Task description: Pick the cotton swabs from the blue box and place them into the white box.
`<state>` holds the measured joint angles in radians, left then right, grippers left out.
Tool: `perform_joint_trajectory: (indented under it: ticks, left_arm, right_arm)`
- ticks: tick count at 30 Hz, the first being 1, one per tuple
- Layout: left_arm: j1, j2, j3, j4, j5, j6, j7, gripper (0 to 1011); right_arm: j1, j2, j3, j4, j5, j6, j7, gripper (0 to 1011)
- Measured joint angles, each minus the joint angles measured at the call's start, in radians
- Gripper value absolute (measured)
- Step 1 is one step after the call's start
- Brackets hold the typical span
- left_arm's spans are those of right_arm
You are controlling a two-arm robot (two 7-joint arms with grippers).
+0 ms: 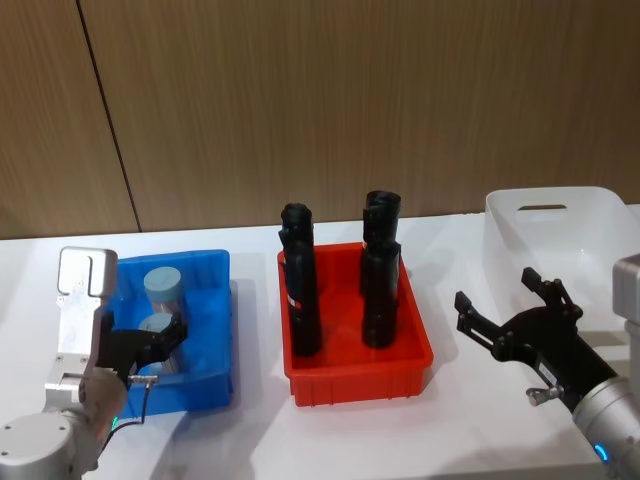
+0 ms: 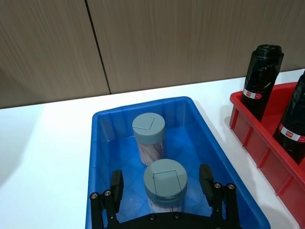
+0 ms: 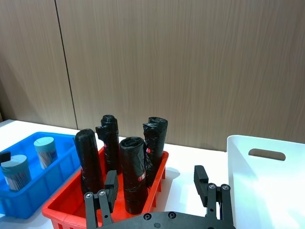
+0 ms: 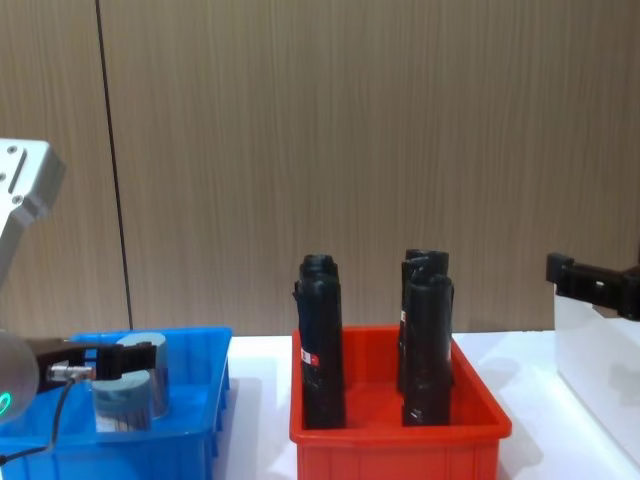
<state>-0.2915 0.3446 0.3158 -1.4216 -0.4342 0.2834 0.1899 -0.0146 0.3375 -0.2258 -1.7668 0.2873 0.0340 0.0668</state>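
Two tubs of cotton swabs stand in the blue box (image 1: 222, 300), a far one (image 1: 162, 284) and a near one (image 2: 165, 181). My left gripper (image 2: 161, 182) is lowered into the blue box (image 2: 143, 106) and stands open, one finger on each side of the near tub with small gaps showing. The chest view shows this tub (image 4: 130, 398) between the black fingers (image 4: 140, 357). My right gripper (image 1: 505, 300) hangs open and empty above the table, between the red bin and the white box (image 1: 600, 215). The white box (image 3: 267, 191) holds nothing that I can see.
A red bin (image 1: 360, 385) with several upright black rolls (image 1: 303, 290) stands between the blue box and the white box. A wooden wall runs behind the white table.
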Motion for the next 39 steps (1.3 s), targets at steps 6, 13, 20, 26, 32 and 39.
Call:
perform_joint_trajectory:
  ticks: [6,13,20,26,32,39]
  left_arm:
    - [-0.031,-0.008,-0.008,0.056,0.010,-0.007,-0.045,1004]
    - [-0.061,-0.019,-0.013,0.112,0.022,-0.014,-0.089,1004]
    - [-0.092,-0.029,-0.016,0.171,0.036,-0.028,-0.143,1004]
    - [-0.111,-0.036,-0.017,0.210,0.043,-0.039,-0.182,1004]
    - [-0.131,-0.045,-0.016,0.252,0.047,-0.049,-0.221,1004]
    - [-0.147,-0.054,-0.015,0.288,0.048,-0.053,-0.248,1004]
  right_arm:
    - [0.000,0.000,0.000,0.000,0.000,0.000,0.000,1002]
    - [0.000,0.000,0.000,0.000,0.000,0.000,0.000,1002]
    - [0.000,0.000,0.000,0.000,0.000,0.000,0.000,1002]
    - [0.000,0.000,0.000,0.000,0.000,0.000,0.000,1002]
    - [0.000,0.000,0.000,0.000,0.000,0.000,0.000,1002]
    - [0.000,0.000,0.000,0.000,0.000,0.000,0.000,1002]
